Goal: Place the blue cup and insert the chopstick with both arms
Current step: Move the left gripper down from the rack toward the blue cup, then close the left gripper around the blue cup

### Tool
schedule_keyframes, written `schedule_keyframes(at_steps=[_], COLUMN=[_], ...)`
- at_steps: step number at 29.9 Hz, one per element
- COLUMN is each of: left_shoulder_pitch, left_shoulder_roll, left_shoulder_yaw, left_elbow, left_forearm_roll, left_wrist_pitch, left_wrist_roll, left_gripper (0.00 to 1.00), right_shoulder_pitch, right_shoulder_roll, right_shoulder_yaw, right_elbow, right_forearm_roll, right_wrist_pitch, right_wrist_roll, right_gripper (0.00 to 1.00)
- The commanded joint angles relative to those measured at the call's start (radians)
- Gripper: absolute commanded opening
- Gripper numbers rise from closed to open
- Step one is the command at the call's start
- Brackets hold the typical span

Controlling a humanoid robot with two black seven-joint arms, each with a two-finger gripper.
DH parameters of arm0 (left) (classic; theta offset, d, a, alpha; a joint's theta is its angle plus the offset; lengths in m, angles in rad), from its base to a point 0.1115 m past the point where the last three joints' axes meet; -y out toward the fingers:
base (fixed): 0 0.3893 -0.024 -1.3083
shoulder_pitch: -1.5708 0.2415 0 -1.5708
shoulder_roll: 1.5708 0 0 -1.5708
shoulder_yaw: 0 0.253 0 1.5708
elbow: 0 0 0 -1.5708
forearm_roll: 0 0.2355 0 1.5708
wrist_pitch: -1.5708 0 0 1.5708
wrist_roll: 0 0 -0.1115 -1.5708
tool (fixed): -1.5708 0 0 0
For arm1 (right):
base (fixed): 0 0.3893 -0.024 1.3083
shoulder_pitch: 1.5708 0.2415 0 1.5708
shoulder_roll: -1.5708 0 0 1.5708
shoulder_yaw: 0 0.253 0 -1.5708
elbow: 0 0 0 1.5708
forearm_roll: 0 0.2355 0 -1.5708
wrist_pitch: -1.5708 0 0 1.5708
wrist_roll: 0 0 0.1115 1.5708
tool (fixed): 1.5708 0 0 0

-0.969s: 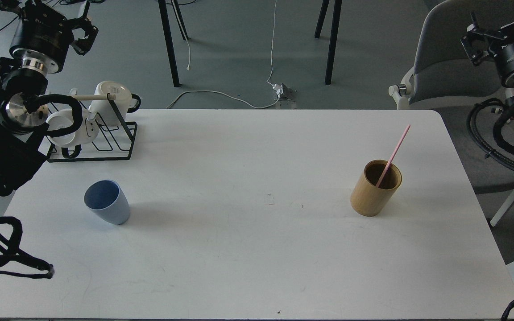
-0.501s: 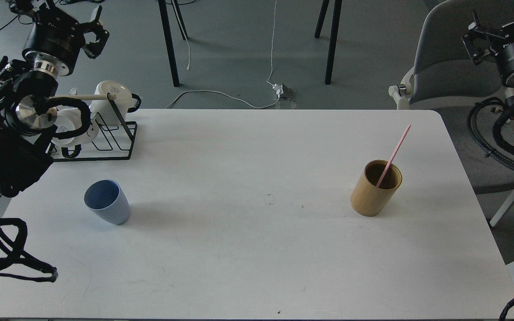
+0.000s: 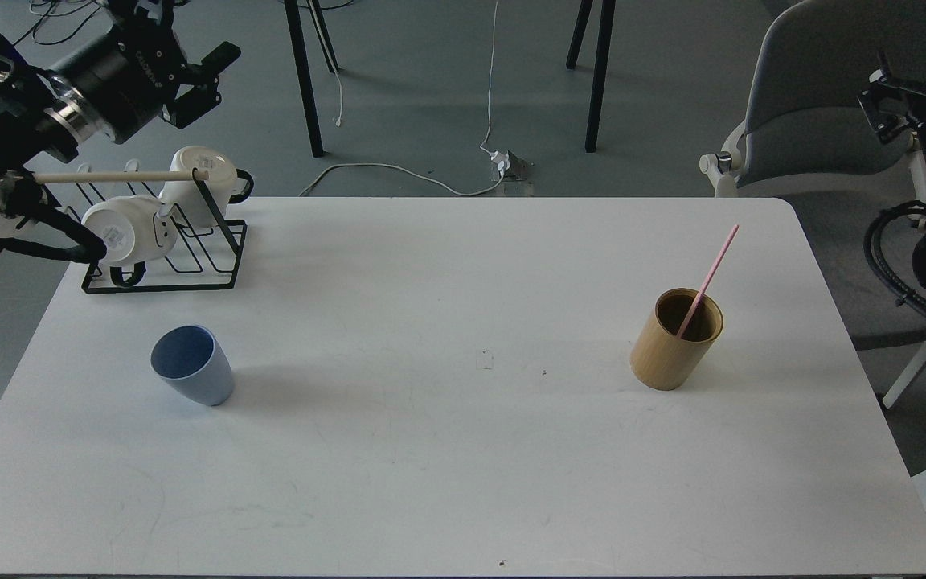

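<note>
The blue cup stands upright on the left part of the white table, with nothing in it that I can see. The pink chopstick leans in the tan bamboo cylinder on the right part of the table. My left gripper is high at the far left, above the mug rack and well away from the cup; its fingers look spread and hold nothing. My right gripper is at the far right edge, off the table and far from the cylinder; it looks small and dark.
A black wire rack with two white mugs and a pale wooden dowel stands at the table's back left corner. A grey chair stands behind the back right corner. Chair legs and cables are on the floor beyond.
</note>
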Motion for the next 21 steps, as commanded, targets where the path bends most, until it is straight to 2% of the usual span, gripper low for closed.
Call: schedule_keyframes(at_steps=[1, 4, 9, 12, 15, 21], left_shoulder_pitch=[0.007, 0.023, 0.079, 0.095, 0.131, 0.204], left_shoulder_roll=[0.112, 0.148, 0.282, 0.35, 0.396, 0.43], left_shoulder_yaw=[0.037, 0.04, 0.071, 0.082, 0.089, 0.092], left_elbow=[-0.139, -0.195, -0.424, -0.497, -0.506, -0.494], left_forearm_roll=[0.365, 0.536, 0.728, 0.847, 0.883, 0.949], left_wrist_pitch=[0.001, 0.001, 0.001, 0.001, 0.001, 0.001], left_wrist_roll=[-0.007, -0.025, -0.028, -0.033, -0.037, -0.037], left_gripper=[0.99, 0.99, 0.99, 0.96, 0.95, 0.86], right_shoulder_pitch=[-0.007, -0.005, -0.005, -0.005, -0.007, -0.022], right_shoulder_roll=[-0.015, -0.018, -0.016, -0.015, -0.018, -0.018], right_shoulder_yaw=[0.0, 0.0, 0.001, 0.001, 0.003, 0.009], right_elbow=[0.0, 0.0, 0.002, 0.0, 0.0, -0.003], right_forearm_roll=[0.0, 0.0, 0.0, 0.0, 0.0, 0.002], right_wrist_pitch=[0.0, 0.0, 0.0, 0.0, 0.0, 0.0], right_wrist_roll=[0.0, 0.0, 0.002, 0.003, 0.003, 0.005], right_gripper=[0.99, 0.99, 0.99, 0.99, 0.99, 0.99])
